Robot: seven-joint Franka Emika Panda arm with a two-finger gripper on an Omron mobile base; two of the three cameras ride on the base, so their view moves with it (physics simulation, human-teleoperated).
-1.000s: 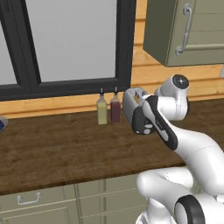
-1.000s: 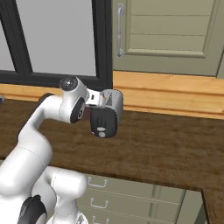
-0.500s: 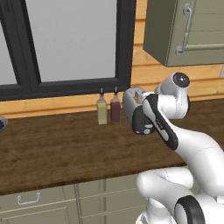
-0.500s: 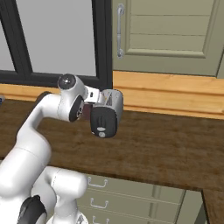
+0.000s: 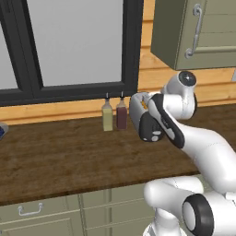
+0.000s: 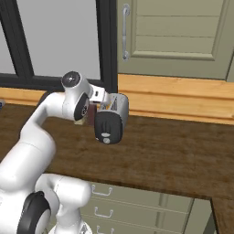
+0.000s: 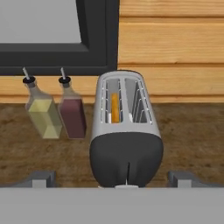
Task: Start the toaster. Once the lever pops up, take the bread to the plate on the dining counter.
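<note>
The toaster (image 7: 125, 135), a silver box with a black end panel, stands on the dark wood counter under the window, its black end toward me. The bread (image 7: 114, 107) stands down in its left slot, showing as a thin tan-orange edge. My gripper (image 7: 113, 179) is open, one fingertip on each side of the toaster's black end, hovering just in front of and above it. In the base views the toaster (image 5: 142, 119) (image 6: 114, 119) sits right behind my bent arm, and its small grey knob (image 6: 106, 135) faces the room.
Two bottles, one yellow (image 7: 43, 114) and one dark red (image 7: 72, 114), stand just left of the toaster against the wooden wall. A wall cabinet (image 6: 178, 36) hangs above on the right. The counter's front edge (image 5: 69, 196) runs over cabinet drawers.
</note>
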